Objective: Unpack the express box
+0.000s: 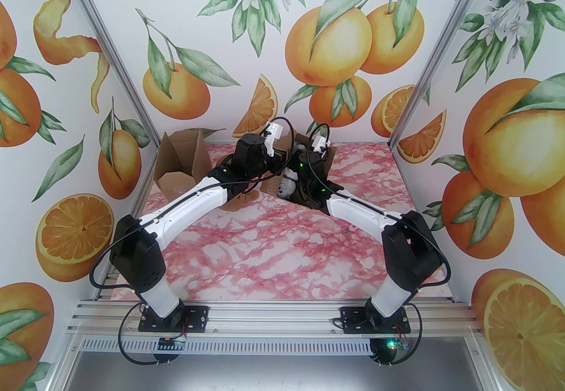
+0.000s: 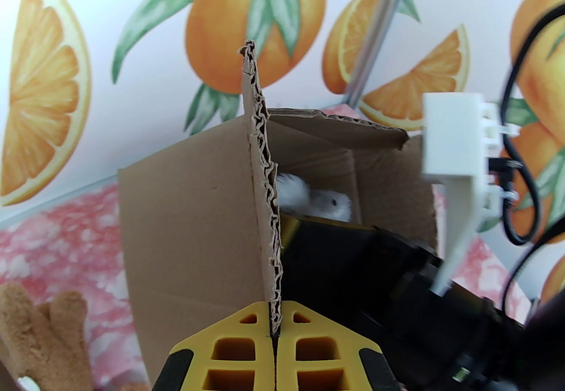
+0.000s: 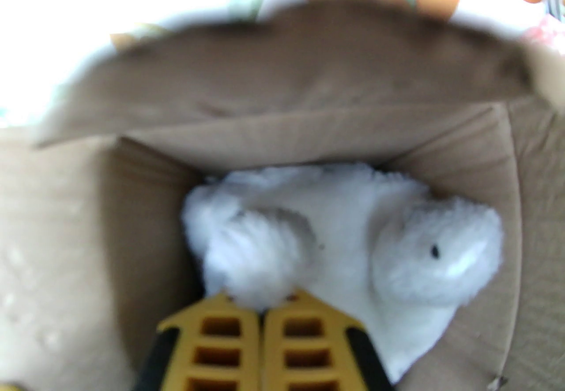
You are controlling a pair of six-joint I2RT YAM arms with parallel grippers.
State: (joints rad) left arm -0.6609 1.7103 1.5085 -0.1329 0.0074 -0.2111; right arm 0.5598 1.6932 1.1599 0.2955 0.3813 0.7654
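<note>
The express box [image 2: 190, 221] is brown cardboard, open at the top, at the back middle of the table [image 1: 265, 257]. My left gripper [image 2: 274, 327] is shut on the torn edge of an upright box flap [image 2: 260, 186]. A white plush toy [image 3: 353, 257] lies inside the box. My right gripper [image 3: 263, 312] reaches into the box and is shut on a fluffy limb of that toy. In the top view both wrists meet over the box [image 1: 329, 155] and hide most of it, with the white plush [image 1: 289, 186] showing between them.
A second open cardboard box [image 1: 181, 164] stands at the back left. A brown plush toy [image 2: 39, 336] lies on the pink marbled table beside the express box. The right arm's wrist and white camera mount [image 2: 459, 151] sit close to my left gripper. Walls enclose three sides.
</note>
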